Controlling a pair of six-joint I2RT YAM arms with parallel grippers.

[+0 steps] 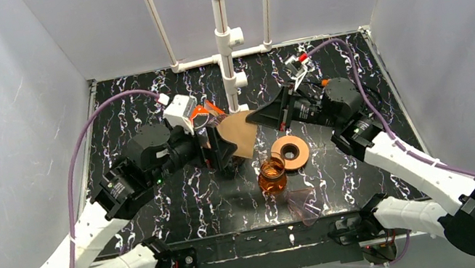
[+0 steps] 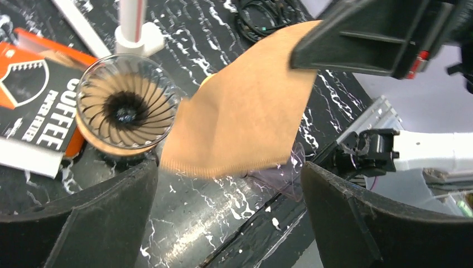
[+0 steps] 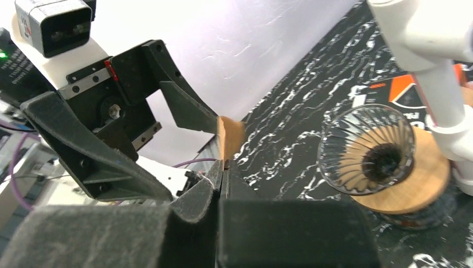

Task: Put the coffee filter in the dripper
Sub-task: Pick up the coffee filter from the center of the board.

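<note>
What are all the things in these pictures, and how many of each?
coffee filter: one, brown, held up in the air beside the dripper
dripper: one, clear ribbed glass on a wooden collar, by the foot of the white pipe
filter packet: one, orange and black, next to the dripper
wooden ring: one, light brown, mid table
jar: one, amber glass, just in front of the ring
clear piece: one, pinkish see-through, near the front edge; cannot tell what it is
pipe frame: one, white, at the back
table: one, black with white marbling
left gripper: one, black, open, by the filter
right gripper: one, black, pinching the filter
</note>
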